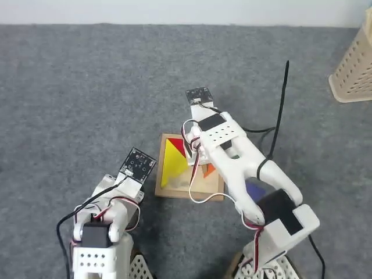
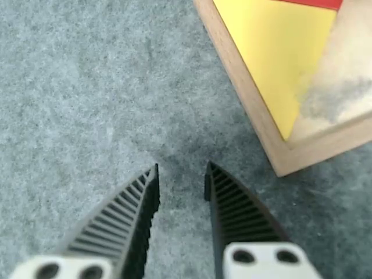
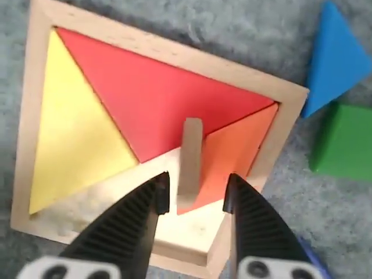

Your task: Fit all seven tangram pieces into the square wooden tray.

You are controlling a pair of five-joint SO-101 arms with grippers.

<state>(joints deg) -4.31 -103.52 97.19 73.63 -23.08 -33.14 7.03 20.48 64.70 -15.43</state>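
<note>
on carpet (image 3: 203, 17), right end effector (image 3: 196, 189) gapes around wooden piece (image 3: 190, 154).

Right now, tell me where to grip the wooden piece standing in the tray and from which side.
Grip the wooden piece by its two flat faces near the top, coming straight down. It stands on edge in the tray, by the orange piece, so only its upper part is free. The open right gripper straddles it, probably lined up well.

White arms (image 1: 244, 160) — black ribbed gripper fingers (image 2: 136, 209)
</note>
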